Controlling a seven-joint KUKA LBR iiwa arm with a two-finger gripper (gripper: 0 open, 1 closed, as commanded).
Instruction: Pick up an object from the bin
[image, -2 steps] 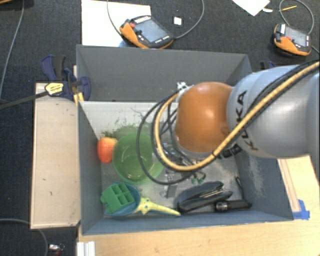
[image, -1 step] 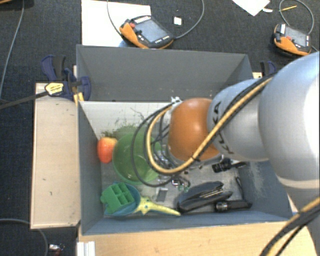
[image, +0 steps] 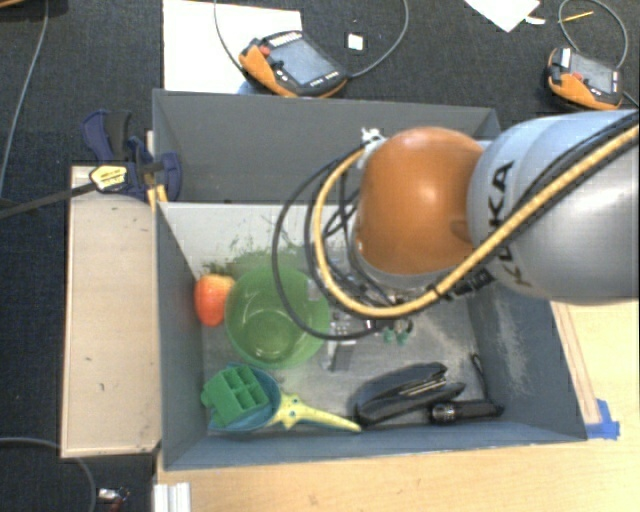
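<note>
Under the orange wrist cover (image: 415, 200), near the middle of the grey bin (image: 178, 330), the fingers (image: 341, 352) hang low over the bin's floor. Only a grey metal tip of them shows below the loops of black and yellow cable (image: 322, 262), and whether they are open or closed cannot be told. Just left of that tip lies the green cup (image: 265, 325), a see-through plastic one. Its right side is close against the metal, though touching or slightly apart is unclear. The cup sits left of the bin's centre. Its round mouth seems to face up and toward the near left, with the body running back from it toward the far right. Its long axis therefore goes from near left to far right, tilted rather than flat, and its far right end passes under the cables. Touching the cup's left side is a small orange-red round thing (image: 212, 297), close to the left wall. In the near left corner, a green ridged block (image: 235, 390) rests in a blue dish (image: 258, 412), and a yellow handle-like piece (image: 315, 417) points right from it along the near wall. Nearer than the fingers, to their right and apart from them, lie a black folded tool (image: 400, 385) and a black pen (image: 462, 410), both lengthwise left to right. The silver arm (image: 560, 215) comes across from the right.
</note>
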